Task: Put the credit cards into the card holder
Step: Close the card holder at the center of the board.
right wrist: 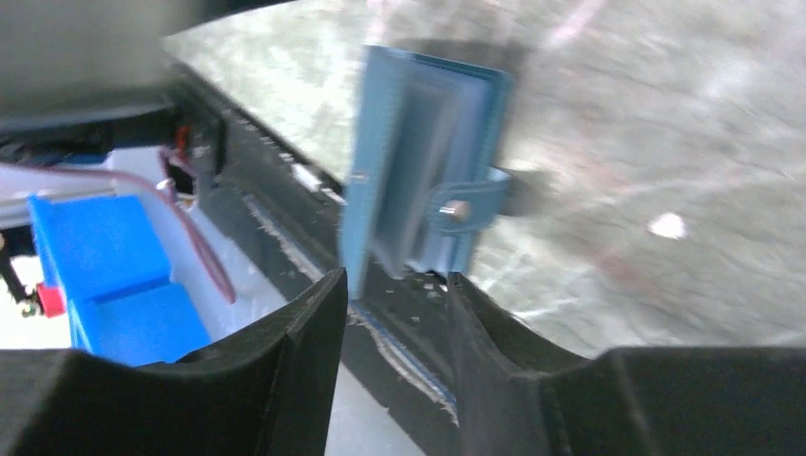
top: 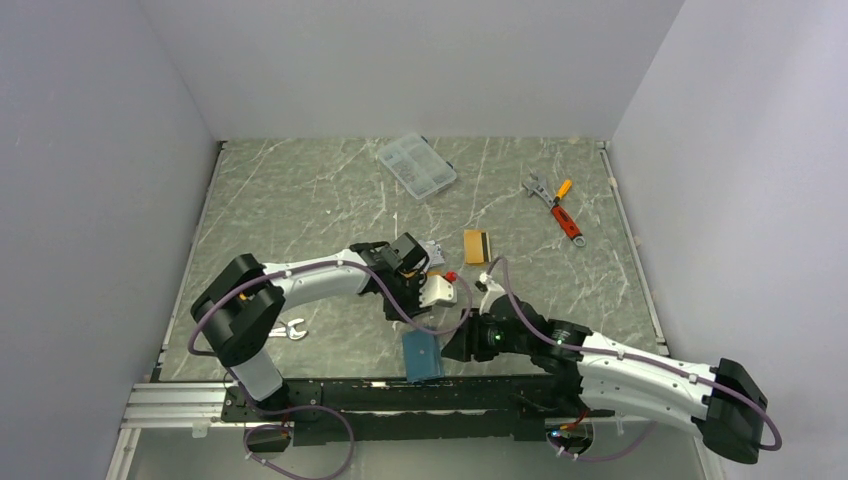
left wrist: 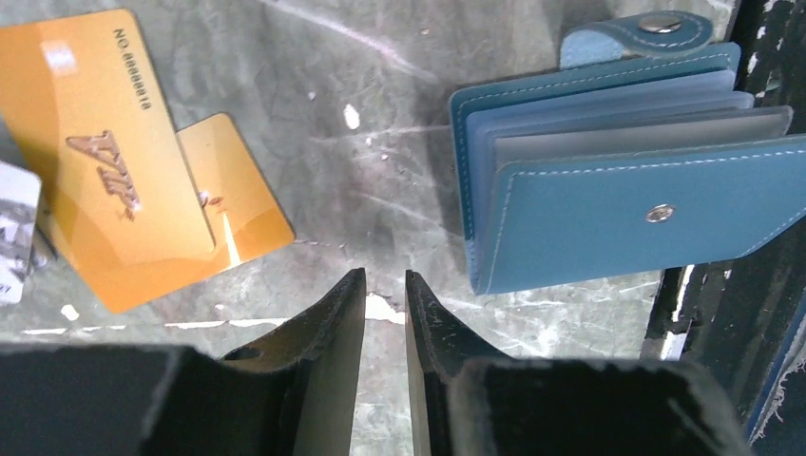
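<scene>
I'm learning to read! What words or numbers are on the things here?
"VIP": in slanted script on the top orange-gold card.
"NO.8888818": along that card's edge; the digits are not certain.
Print on the silver-grey card: too blurred to read.
On the card holder: no words.

orange-gold card point(left wrist: 105, 161), "vip", "no." with digits

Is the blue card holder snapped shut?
No, the card holder lies with its snap tab loose and sleeves fanned open.
</scene>
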